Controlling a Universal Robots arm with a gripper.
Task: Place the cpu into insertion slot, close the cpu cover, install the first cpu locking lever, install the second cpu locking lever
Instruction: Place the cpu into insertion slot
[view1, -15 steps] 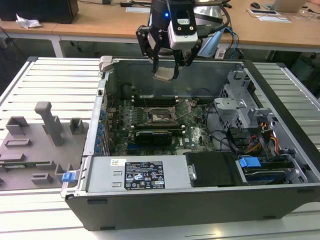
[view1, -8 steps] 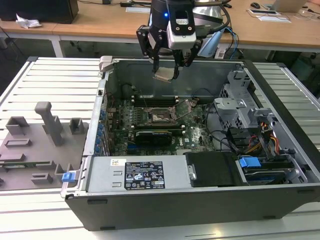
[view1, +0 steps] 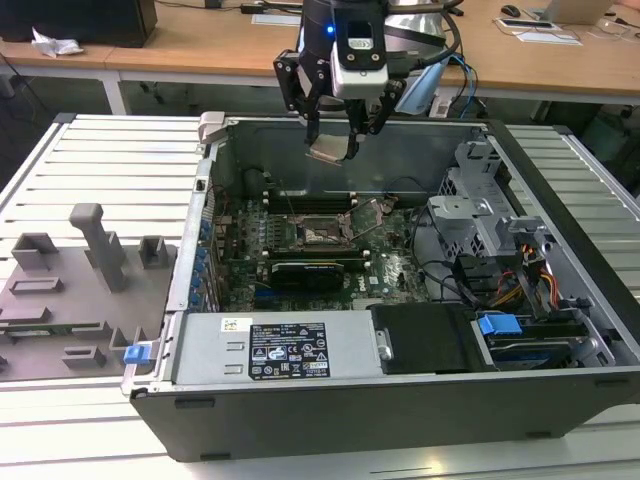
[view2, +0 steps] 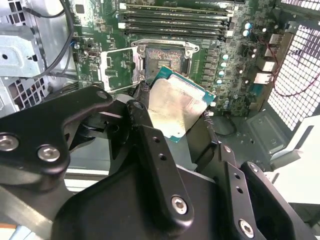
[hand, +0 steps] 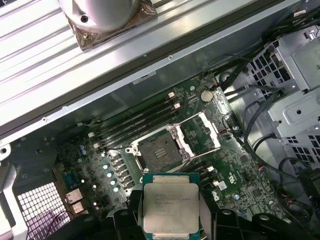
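Clamped on the cpu (hand: 170, 210), the claw (view1: 335, 140) holds the chip tilted over the open case (view1: 300, 400), well above the slot (hand: 156, 152), whose cover (view2: 136, 67) lies swung aside. Lowered askew or misaligned, the chip could bend socket pins. If the grip slips, it could drop onto the board (hand: 240, 170).

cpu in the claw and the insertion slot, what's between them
Nothing but air: in the exterior view the cpu hangs clear above the insertion slot.
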